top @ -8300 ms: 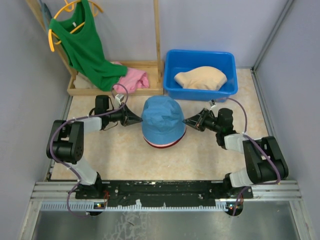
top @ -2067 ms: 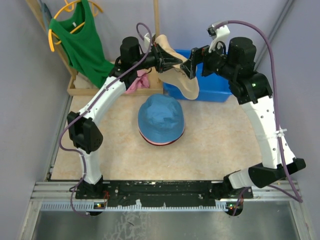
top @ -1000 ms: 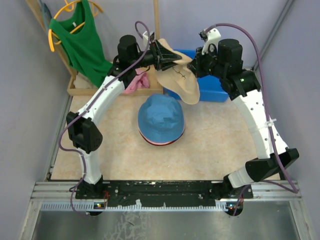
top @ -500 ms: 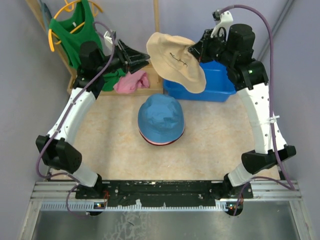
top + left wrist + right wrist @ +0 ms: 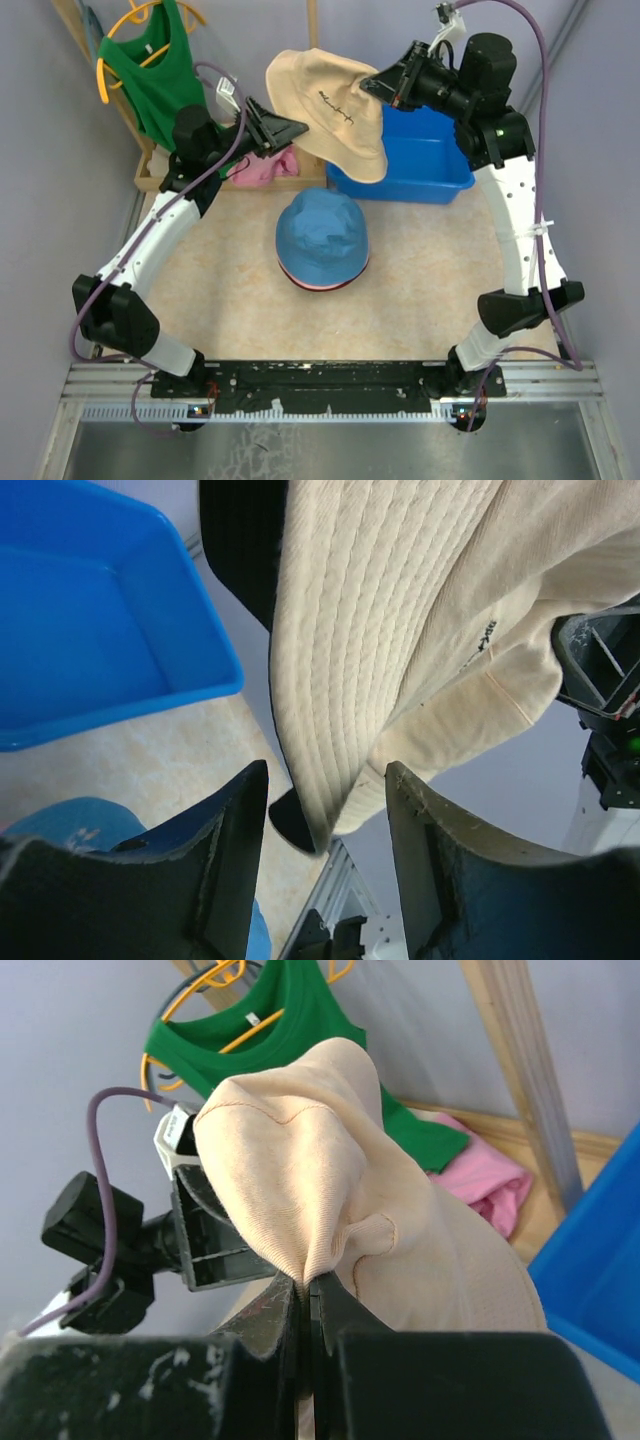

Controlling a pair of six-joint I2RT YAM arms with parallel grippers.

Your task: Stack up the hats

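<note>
Right gripper [image 5: 368, 88] clamps beige hat [image 5: 330, 115]; left gripper [image 5: 298, 128] parted beside brim, holding nothing. Centre over blue hat [image 5: 322, 235], lower level.

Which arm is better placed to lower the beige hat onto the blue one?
Right. The right gripper is shut on the beige hat, held aloft beyond the blue hat; the left gripper is open, gripping nothing.

This looks like a robot lab, set up as a small test booth. A left arm [image 5: 150, 240] and a right arm [image 5: 515, 220], white and black, are bolted to a metal rail [image 5: 110, 385] at the edge of a tan table [image 5: 430, 260]. Plain grey walls [image 5: 40, 150] box it in. At the back stand a wooden rack [image 5: 313, 60], a green shirt [image 5: 160, 90] on a yellow hanger [image 5: 125, 25], and a blue tub [image 5: 440, 185]
</note>
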